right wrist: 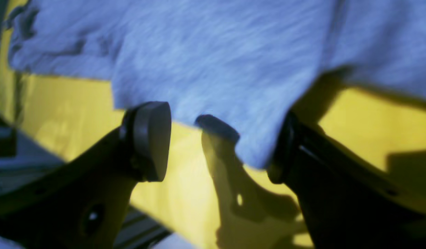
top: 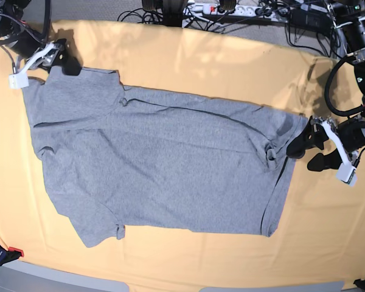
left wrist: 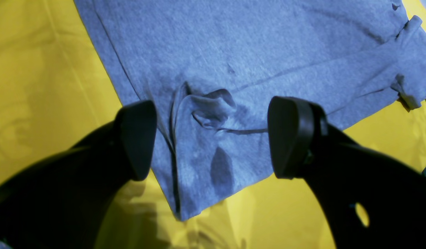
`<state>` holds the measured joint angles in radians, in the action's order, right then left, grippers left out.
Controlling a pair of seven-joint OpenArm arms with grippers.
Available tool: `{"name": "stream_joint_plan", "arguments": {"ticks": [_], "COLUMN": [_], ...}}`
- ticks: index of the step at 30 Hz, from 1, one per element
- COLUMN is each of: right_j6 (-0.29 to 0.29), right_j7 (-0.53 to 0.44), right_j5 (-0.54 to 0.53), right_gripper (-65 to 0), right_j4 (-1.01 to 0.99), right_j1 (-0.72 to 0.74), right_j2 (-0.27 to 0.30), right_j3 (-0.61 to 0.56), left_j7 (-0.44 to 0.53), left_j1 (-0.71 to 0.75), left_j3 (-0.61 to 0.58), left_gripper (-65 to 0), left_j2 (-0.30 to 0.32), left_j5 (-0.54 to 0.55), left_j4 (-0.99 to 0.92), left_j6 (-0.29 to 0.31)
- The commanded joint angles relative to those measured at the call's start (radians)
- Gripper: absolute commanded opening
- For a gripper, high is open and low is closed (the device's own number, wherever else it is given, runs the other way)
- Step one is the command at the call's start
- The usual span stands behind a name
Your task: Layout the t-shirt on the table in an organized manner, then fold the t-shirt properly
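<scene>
A: Where is the t-shirt (top: 164, 164) lying?

B: It is lying spread on the yellow surface (top: 219, 67), its long axis running across from one arm to the other, lettering not showing.

A: And the left pincer (top: 310, 152)?

B: It is standing wide open and empty just beside the bunched hem corner, the nearer arm to that end.

A: The right pincer (top: 64, 58)?

B: It is sitting at the far sleeve corner, jaws apart; cloth is lying against one finger, not pinched.
</scene>
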<state>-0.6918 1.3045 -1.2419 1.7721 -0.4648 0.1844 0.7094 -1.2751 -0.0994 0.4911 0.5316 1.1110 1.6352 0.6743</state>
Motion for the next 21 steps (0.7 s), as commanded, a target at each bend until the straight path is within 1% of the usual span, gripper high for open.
{"name": "stream_joint_plan", "arguments": {"ticks": [1, 2, 4, 5, 6, 11, 16, 18, 21], "right_j6": [-0.006, -0.006, -0.006, -0.006, -0.006, -0.006, -0.006, -0.006, -0.006], "right_j7": [-0.007, -0.005, -0.006, -0.005, -0.002, 0.001, 0.066, 0.092, 0.092], "right_j5": [-0.031, -0.034, -0.034, -0.034, -0.034, -0.037, -0.039, -0.045, -0.046], "right_gripper": [-30.9, -37.3, -54.8, -62.2, -65.0, -65.0, -65.0, -56.2, -38.5], "right_j4": [0.013, 0.014, 0.014, 0.015, 0.014, 0.015, 0.014, 0.014, 0.014], "right_j1": [0.0, 0.0, 0.004, 0.014, 0.022, 0.072, 0.077, 0.077, 0.072], "right_j2": [0.013, 0.013, 0.017, 0.019, 0.021, 0.055, 0.065, 0.065, 0.065], "right_j3": [0.004, 0.004, 0.004, 0.004, 0.006, 0.006, 0.006, 0.006, 0.005], "left_j7": [0.026, 0.026, 0.026, 0.026, 0.026, 0.025, 0.026, 0.026, 0.026], "left_j1": [-0.017, -0.017, -0.017, -0.017, -0.017, -0.017, -0.018, -0.018, -0.017], "left_j3": [0.008, 0.008, 0.008, 0.008, 0.008, 0.008, 0.008, 0.008, 0.008], "left_gripper": [-15.6, -15.6, -15.6, -15.6, -15.6, -15.6, -15.6, -15.6, -15.6], "left_j2": [0.02, 0.02, 0.02, 0.02, 0.02, 0.02, 0.019, 0.019, 0.02], "left_j5": [0.023, 0.023, 0.023, 0.023, 0.024, 0.023, 0.024, 0.024, 0.023], "left_j4": [0.014, 0.014, 0.014, 0.014, 0.014, 0.014, 0.014, 0.014, 0.014], "left_j6": [0.003, 0.002, 0.003, 0.002, 0.003, 0.002, 0.002, 0.003, 0.003]}}
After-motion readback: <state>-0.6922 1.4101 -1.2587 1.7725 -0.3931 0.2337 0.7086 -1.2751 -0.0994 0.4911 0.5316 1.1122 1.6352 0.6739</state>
